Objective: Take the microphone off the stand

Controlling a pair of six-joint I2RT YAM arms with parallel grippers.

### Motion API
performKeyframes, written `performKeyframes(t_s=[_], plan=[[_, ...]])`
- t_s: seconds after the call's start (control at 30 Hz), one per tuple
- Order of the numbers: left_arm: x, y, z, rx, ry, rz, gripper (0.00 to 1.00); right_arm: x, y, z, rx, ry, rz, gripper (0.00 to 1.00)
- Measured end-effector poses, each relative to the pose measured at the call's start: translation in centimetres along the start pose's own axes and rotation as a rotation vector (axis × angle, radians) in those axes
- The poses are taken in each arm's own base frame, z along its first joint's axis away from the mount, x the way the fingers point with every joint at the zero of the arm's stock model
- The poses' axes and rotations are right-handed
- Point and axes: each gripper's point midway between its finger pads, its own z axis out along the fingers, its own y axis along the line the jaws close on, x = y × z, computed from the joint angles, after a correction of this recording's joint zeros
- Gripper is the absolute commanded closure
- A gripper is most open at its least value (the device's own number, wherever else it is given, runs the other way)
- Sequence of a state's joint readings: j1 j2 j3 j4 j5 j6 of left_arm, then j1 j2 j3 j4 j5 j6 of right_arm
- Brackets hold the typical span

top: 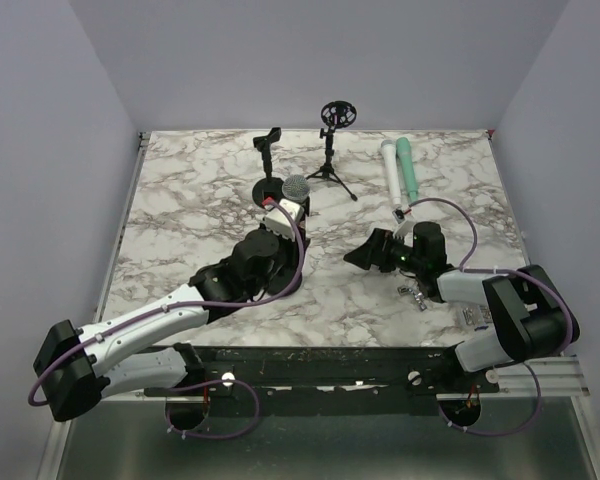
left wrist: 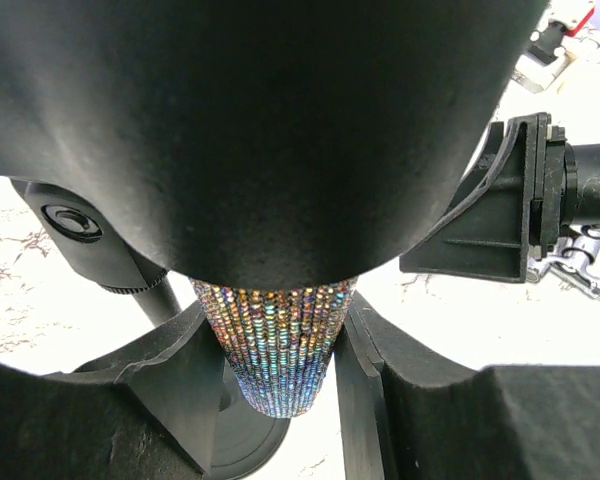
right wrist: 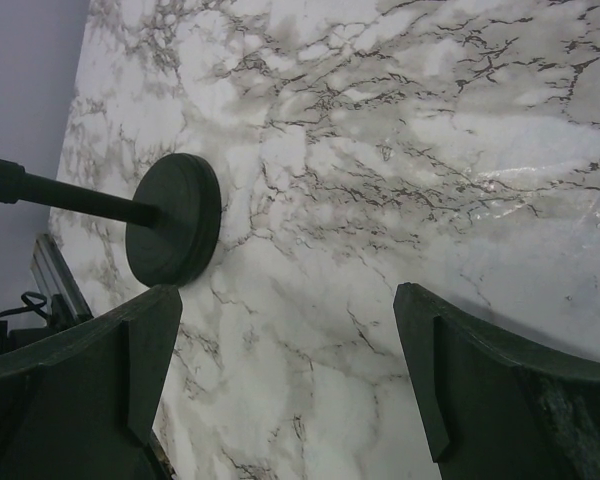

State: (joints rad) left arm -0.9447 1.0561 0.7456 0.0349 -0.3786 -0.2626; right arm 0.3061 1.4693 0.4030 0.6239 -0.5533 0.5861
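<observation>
The microphone has a glittery rainbow handle point(left wrist: 278, 345) and a grey mesh head point(top: 296, 186). My left gripper point(top: 283, 213) is shut on the handle, which sits between the two black fingers point(left wrist: 185, 370), its tapered end pointing down. The microphone is still in the black stand's clip point(top: 269, 138). The stand's round base point(top: 270, 189) also shows in the left wrist view point(left wrist: 235, 440) and in the right wrist view point(right wrist: 175, 232). My right gripper point(top: 366, 255) is open and empty above bare marble point(right wrist: 280, 370), right of the stand.
A small black tripod with a ring mount point(top: 332, 130) stands at the back. A white microphone point(top: 390, 170) and a teal one point(top: 408, 165) lie at the back right. Small metal parts point(top: 412, 293) lie by the right arm.
</observation>
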Motion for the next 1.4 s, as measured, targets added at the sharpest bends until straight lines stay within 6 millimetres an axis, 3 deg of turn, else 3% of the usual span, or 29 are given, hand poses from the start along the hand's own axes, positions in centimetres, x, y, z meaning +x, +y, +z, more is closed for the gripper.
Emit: performKeyframes(t_s=[0.17, 0.23, 0.27, 0.43, 0.7, 0.93, 1.1, 1.3, 1.4], plan=[[-0.1, 0.1, -0.2, -0.002, -0.001, -0.007, 0.32, 0.0, 0.0, 0.0, -0.001, 0.000, -0.001, 0.03], [-0.8, -0.1, -0.7, 0.014, -0.022, -0.020, 0.04, 0.0, -0.1, 0.0, 0.004, 0.000, -0.002, 0.04], [-1.3, -0.2, -1.1, 0.026, -0.039, -0.024, 0.01, 0.1, -0.1, 0.0, 0.006, 0.003, 0.000, 0.04], [-2.8, -0.8, -2.4, 0.084, -0.096, -0.040, 0.02, 0.1, -0.1, 0.0, 0.006, 0.005, 0.001, 0.03], [-2.5, -1.5, -3.4, 0.152, -0.088, -0.026, 0.01, 0.1, -0.2, -0.1, 0.010, 0.004, -0.002, 0.03], [-2.4, -0.8, -5.8, 0.175, -0.108, -0.010, 0.02, 0.2, -0.3, -0.1, 0.014, 0.007, -0.003, 0.04], [-4.1, -0.4, -8.1, 0.199, -0.175, -0.008, 0.01, 0.3, -0.3, -0.1, 0.020, 0.005, -0.006, 0.04], [-6.6, 0.5, -11.6, 0.215, -0.272, -0.003, 0.01, 0.3, 1.7, -0.1, 0.004, 0.006, -0.055, 0.03], [-8.1, 1.1, -13.7, 0.222, -0.319, -0.005, 0.01, -0.2, 3.9, 0.1, 0.007, 0.018, -0.082, 0.03]])
